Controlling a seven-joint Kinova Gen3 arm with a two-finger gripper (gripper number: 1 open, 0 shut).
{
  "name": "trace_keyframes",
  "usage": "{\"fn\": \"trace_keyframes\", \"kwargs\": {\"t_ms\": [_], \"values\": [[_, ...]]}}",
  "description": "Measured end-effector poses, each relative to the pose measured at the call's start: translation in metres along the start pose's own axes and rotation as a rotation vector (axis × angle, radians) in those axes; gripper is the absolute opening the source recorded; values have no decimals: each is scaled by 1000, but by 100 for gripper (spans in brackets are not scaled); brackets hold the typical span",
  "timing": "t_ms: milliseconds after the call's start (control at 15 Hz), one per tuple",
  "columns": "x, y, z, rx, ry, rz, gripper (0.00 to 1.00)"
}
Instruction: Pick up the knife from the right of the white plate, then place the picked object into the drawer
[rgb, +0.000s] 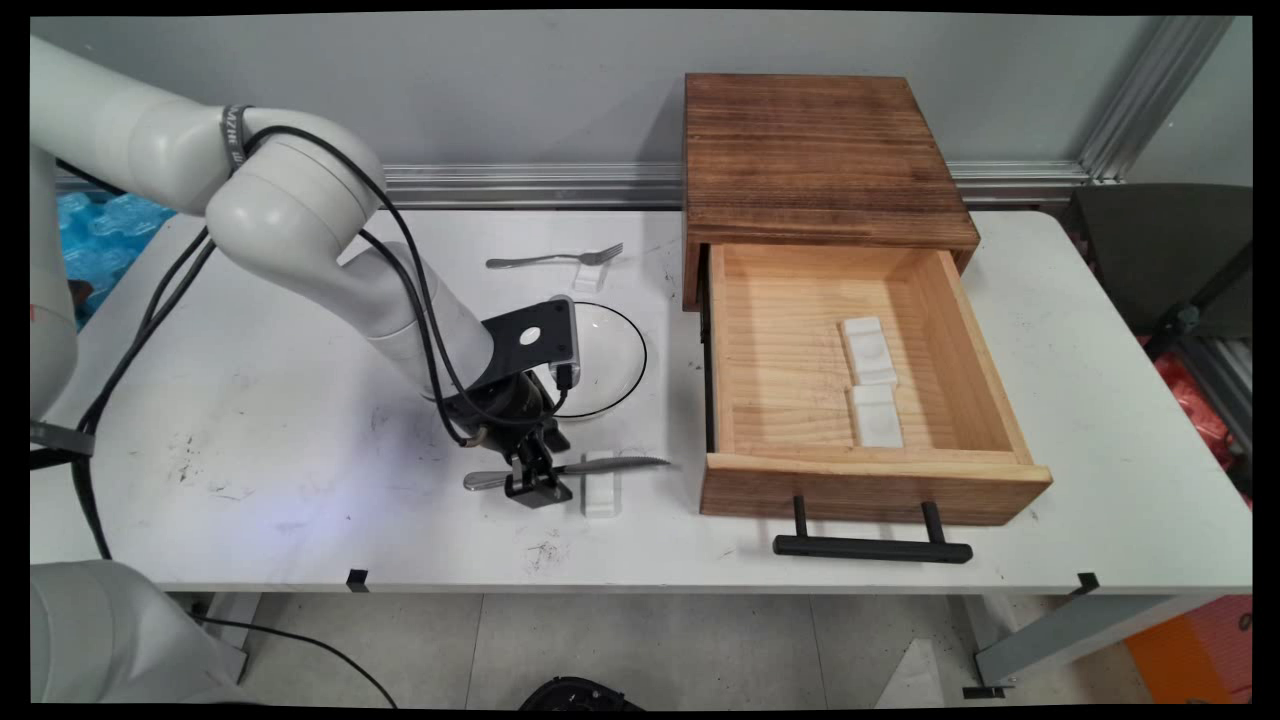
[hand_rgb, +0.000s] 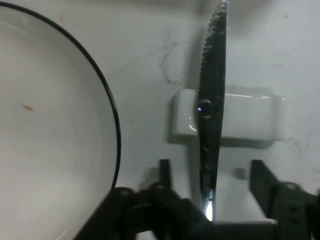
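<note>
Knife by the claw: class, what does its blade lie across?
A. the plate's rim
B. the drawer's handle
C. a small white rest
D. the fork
C: the knife lies across the small white rest on the table, beside the plate, with the open claw straddling its handle end.

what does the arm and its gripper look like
The arm is glossy white, built of thick rounded links, with a dark lettered band near one joint. Black cables loop loosely along it. A flat black plate with a round hole sits at the wrist. The gripper is black, with a slim linkage.
</note>
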Motion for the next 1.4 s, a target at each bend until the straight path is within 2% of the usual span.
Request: {"fn": "trace_keyframes", "kwargs": {"t_ms": [867, 1400], "values": [[0, 1, -10, 3, -4, -3, 0], [14, 7, -36, -4, -14, -13, 0]]}}
